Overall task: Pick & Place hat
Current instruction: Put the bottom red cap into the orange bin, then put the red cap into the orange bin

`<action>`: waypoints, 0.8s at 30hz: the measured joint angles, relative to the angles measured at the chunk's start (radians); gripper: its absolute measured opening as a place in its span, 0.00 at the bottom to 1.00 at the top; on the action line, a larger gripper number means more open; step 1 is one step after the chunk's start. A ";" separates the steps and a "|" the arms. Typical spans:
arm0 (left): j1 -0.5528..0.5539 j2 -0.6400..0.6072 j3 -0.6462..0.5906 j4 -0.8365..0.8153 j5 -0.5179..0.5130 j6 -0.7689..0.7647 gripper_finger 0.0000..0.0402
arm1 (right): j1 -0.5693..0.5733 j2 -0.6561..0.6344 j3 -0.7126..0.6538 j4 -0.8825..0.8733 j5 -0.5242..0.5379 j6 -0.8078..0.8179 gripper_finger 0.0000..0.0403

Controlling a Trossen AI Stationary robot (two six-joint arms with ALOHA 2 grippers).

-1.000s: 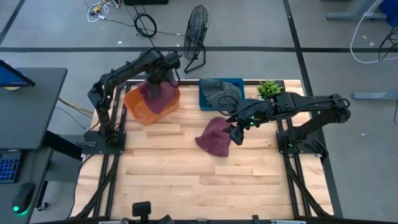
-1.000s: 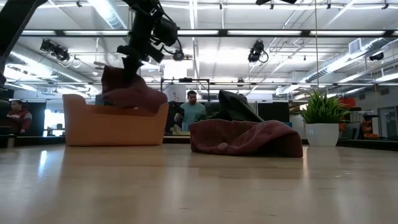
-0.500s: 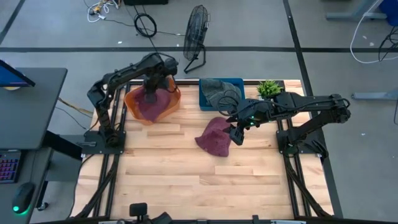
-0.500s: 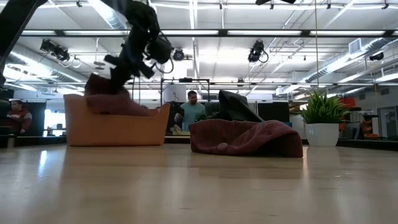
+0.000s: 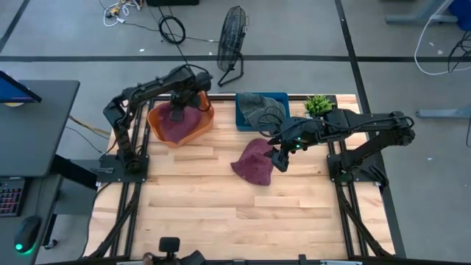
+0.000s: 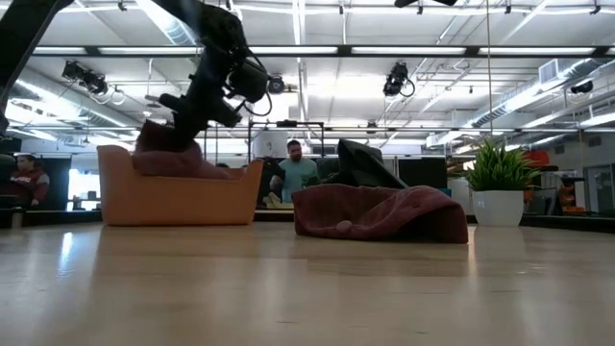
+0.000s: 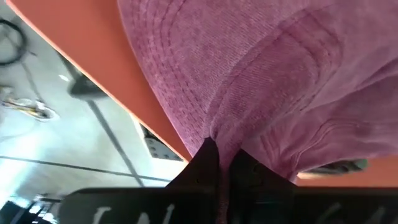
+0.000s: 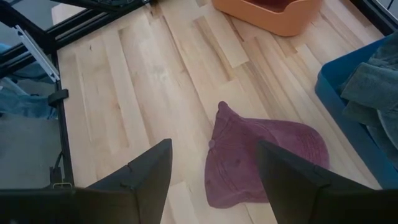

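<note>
**Left gripper pinching a hat down in the orange bin**

We're looking at the left gripper (image 5: 177, 114) reaching down into the orange bin (image 5: 157, 126) at the far left of the table (image 5: 213, 213), and its fingers (image 7: 208, 163) are clamped tight on a fold of a maroon hat (image 5: 181, 124). In the left wrist view the fabric is bunching right between the two dark tips, with the bin's orange wall behind it. From the low view the hat is sitting mostly inside the bin, a bit of it poking above the rim.

The right gripper (image 5: 279, 158) is hovering over the middle of the table with its fingers (image 8: 147, 177) spread wide apart, holding nothing. A second maroon hat (image 5: 254, 161) is lying flat on the wood just beside it, on its left.

A blue bin (image 5: 247, 117) is sitting at the far edge, right of the orange one, with grey cloth (image 5: 257, 107) in it. A small potted plant (image 5: 317, 104) is standing to its right. In the low view we're seeing a person (image 6: 295, 173) standing in the room behind the table.
</note>
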 joint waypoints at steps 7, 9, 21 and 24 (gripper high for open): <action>0.012 -0.001 -0.018 0.169 0.109 0.015 0.02 | 0.000 0.000 0.000 0.003 0.000 0.004 0.58; 0.017 -0.001 -0.048 0.182 0.127 -0.006 0.04 | 0.000 0.000 0.000 0.003 0.000 0.003 0.58; 0.019 -0.001 -0.154 0.160 0.108 -0.080 0.23 | 0.000 0.013 -0.002 -0.001 0.000 0.003 0.58; 0.013 -0.001 -0.139 0.104 0.103 -0.093 0.32 | 0.000 0.019 -0.002 -0.005 0.000 0.000 0.58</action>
